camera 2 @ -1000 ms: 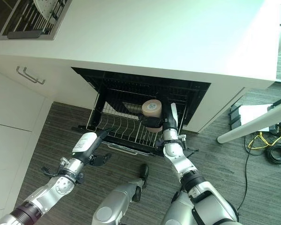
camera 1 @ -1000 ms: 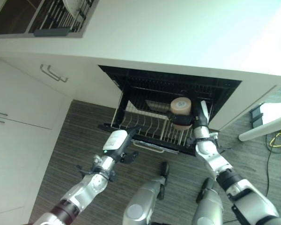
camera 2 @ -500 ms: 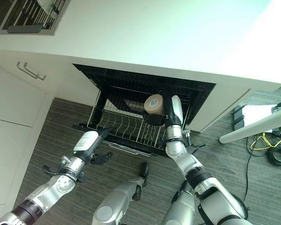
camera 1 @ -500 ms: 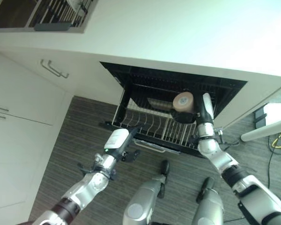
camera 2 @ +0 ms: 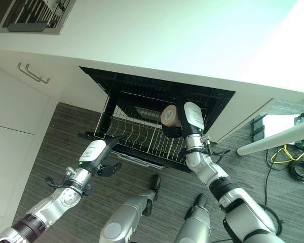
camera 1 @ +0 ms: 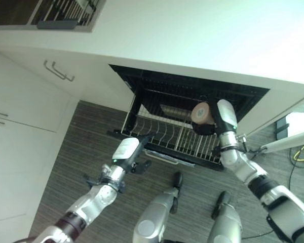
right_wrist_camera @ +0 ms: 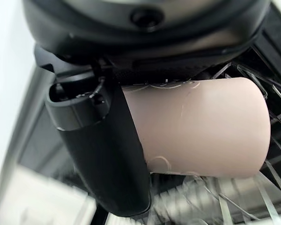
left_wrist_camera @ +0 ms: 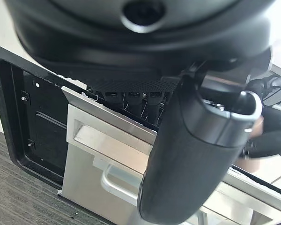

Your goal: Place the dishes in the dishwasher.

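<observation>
Over rack (camera 1: 162, 135); hand-held (camera 2: 185, 126) cup (right_wrist_camera: 201, 126)

One cup, one dishwasher, one rack, two hands

One beige cup (camera 2: 168, 115) is seen, along with one open dishwasher (camera 2: 142, 93) and one pulled-out wire rack (camera 2: 137, 136). Two hands are counted: the right hand (camera 2: 191, 121) and the left hand (camera 2: 93, 154). One white desk (camera 2: 192, 45) is seen above, and four cabinet handles (camera 2: 30, 74).

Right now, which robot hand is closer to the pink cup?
The right robot hand: it is holding the pink cup over the dishwasher rack. The left robot hand hangs apart, in front of the rack's near edge.
</observation>
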Controlling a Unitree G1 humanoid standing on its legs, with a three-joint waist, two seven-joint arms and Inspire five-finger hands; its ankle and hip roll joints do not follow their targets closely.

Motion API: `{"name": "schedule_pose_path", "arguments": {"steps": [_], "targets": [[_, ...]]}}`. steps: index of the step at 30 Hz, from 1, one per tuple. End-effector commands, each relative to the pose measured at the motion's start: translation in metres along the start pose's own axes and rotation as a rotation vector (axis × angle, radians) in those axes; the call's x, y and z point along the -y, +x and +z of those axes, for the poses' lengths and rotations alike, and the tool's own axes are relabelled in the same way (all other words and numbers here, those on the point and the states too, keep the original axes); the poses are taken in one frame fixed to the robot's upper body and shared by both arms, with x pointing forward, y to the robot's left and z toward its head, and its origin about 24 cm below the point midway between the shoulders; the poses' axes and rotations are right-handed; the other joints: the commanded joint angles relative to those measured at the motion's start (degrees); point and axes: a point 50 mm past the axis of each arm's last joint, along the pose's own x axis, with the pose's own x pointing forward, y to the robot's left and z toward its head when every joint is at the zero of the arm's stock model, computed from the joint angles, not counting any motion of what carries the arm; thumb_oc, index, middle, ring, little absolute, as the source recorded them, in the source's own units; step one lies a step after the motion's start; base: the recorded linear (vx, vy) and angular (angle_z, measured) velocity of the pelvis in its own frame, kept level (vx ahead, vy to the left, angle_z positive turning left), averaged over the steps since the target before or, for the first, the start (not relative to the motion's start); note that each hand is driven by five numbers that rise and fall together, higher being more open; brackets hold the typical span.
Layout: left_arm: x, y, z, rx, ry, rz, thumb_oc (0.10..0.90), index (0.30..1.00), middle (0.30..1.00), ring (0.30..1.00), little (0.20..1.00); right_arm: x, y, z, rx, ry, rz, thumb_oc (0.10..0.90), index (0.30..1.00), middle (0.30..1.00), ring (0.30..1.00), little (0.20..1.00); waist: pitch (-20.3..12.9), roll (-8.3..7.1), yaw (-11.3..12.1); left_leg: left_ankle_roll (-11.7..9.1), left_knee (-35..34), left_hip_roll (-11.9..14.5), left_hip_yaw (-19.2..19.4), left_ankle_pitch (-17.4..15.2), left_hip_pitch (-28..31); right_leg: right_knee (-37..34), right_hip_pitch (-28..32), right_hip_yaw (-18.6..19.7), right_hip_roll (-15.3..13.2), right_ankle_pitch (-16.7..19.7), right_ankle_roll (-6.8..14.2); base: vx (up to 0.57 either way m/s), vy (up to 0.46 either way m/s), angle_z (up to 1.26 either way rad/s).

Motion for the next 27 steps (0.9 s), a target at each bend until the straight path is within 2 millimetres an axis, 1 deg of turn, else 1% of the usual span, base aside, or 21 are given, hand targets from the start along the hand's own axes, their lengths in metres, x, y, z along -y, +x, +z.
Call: {"name": "schedule_pose_path", "arguments": {"steps": [1,4,6,8,11,13,14,16,18,22,26,27], "targets": [[-0.04,0.003,0.003,0.087,0.06,0.091,0.8,0.9,0.9,0.9,0.9,0.033,0.031,0.056,0.331,0.038,0.02,0.8,0.9,0.9,0.9,0.9,0.7,-1.01,2.7,-3.1,8.5,4.8,0.6,-12.2,-2.0,-4.8,-0.7,2.4,-4.2,3.2,3.6,-0.03,-0.119,-0.01],[-0.05,0.003,0.001,0.102,0.103,0.078,0.8,0.9,0.9,0.9,0.9,0.037,0.033,0.057,0.371,0.005,0.138,0.8,0.9,0.9,0.9,0.9,0.7,-2.36,4.0,-3.1,8.5,5.1,0.0,-12.4,-2.2,-4.8,-0.4,1.4,-4.1,3.3,4.0,-0.02,-0.201,0.1],[-0.067,0.006,-0.001,0.127,0.16,0.057,0.8,0.9,0.9,0.9,0.9,0.049,0.037,0.053,0.393,-0.053,0.261,0.8,0.9,0.9,0.9,0.9,0.7,-3.99,5.5,-3.1,8.5,5.4,-0.9,-12.3,-2.6,-4.8,-0.4,0.2,-3.9,3.7,4.5,-0.02,-0.322,0.37],[-0.073,0.007,-0.001,0.132,0.181,0.049,0.8,0.9,0.9,0.9,0.9,0.051,0.037,0.051,0.391,-0.075,0.31,0.8,0.9,0.9,0.9,0.9,0.7,-4.62,6.0,-3.1,8.5,5.5,-1.2,-12.3,-2.9,-4.8,-0.5,-0.3,-3.7,3.7,4.6,-0.02,-0.19,0.18],[-0.086,0.009,-0.002,0.137,0.218,0.032,0.8,0.9,0.9,0.9,0.9,0.054,0.037,0.049,0.395,-0.102,0.387,0.8,0.9,0.9,0.9,0.9,0.7,-5.98,6.7,-3.1,8.5,5.8,-1.7,-12.2,-3.2,-4.8,-0.6,-1.0,-3.3,3.9,4.7,-0.01,-0.159,0.19],[-0.093,0.011,-0.001,0.146,0.243,0.017,0.8,0.9,0.9,0.9,0.9,0.052,0.036,0.049,0.407,-0.134,0.452,0.8,0.9,0.9,0.9,0.9,0.7,-6.78,7.1,-3.2,8.5,5.9,-1.9,-12.2,-3.4,-4.8,-0.5,-1.5,-3.0,4.0,4.7,0.0,-0.136,0.18],[-0.094,0.012,-0.001,0.148,0.247,0.015,0.8,0.9,0.9,0.9,0.9,0.052,0.036,0.049,0.41,-0.137,0.462,0.8,0.9,0.9,0.9,0.9,0.7,-6.88,7.1,-3.2,8.5,6.0,-2.0,-12.2,-3.4,-4.8,-0.6,-1.6,-2.9,4.0,4.8,-0.01,-0.12,0.11],[-0.102,0.015,0.001,0.161,0.271,0.01,0.8,0.9,0.9,0.9,0.9,0.049,0.034,0.048,0.435,-0.202,0.512,0.8,0.9,0.9,0.9,0.9,0.7,-7.47,7.5,-3.3,8.5,6.0,-2.3,-12.2,-3.8,-4.8,-0.9,-1.8,-2.7,4.2,4.9,-0.02,-0.132,0.05],[-0.11,0.017,0.003,0.174,0.295,0.007,0.8,0.9,0.9,0.9,0.9,0.05,0.032,0.044,0.449,-0.245,0.52,0.8,0.9,0.9,0.9,0.9,0.7,-7.98,8.1,-3.2,8.5,6.0,-2.6,-12.2,-4.3,-4.8,-1.2,-2.2,-2.5,4.4,5.0,-0.02,-0.132,0.09],[-0.121,0.02,0.005,0.186,0.32,0.0,0.8,0.9,0.9,0.9,0.9,0.059,0.038,0.043,0.423,-0.224,0.456,0.8,0.9,0.9,0.9,0.9,0.7,-8.74,8.5,-3.1,8.5,5.9,-3.1,-12.1,-5.3,-4.8,-2.0,-2.4,-2.1,4.7,5.0,-0.02,-0.106,0.16],[-0.122,0.02,0.004,0.188,0.328,-0.007,0.8,0.9,0.9,0.9,0.9,0.064,0.038,0.036,0.368,-0.139,0.423,0.8,0.9,0.9,0.9,0.9,0.7,-9.19,8.4,-3.1,8.5,5.9,-3.3,-12.2,-5.8,-4.8,-2.6,-2.3,-1.7,4.7,5.0,-0.01,-0.025,0.01],[-0.121,0.02,0.004,0.188,0.325,-0.006,0.8,0.9,0.9,0.9,0.9,0.068,0.038,0.032,0.331,-0.051,0.402,0.8,0.9,0.9,0.9,0.9,0.7,-9.23,8.2,-3.1,8.5,5.9,-3.3,-12.1,-6.0,-4.8,-2.9,-2.1,-1.6,4.7,5.0,0.0,0.0,0.0]]}}
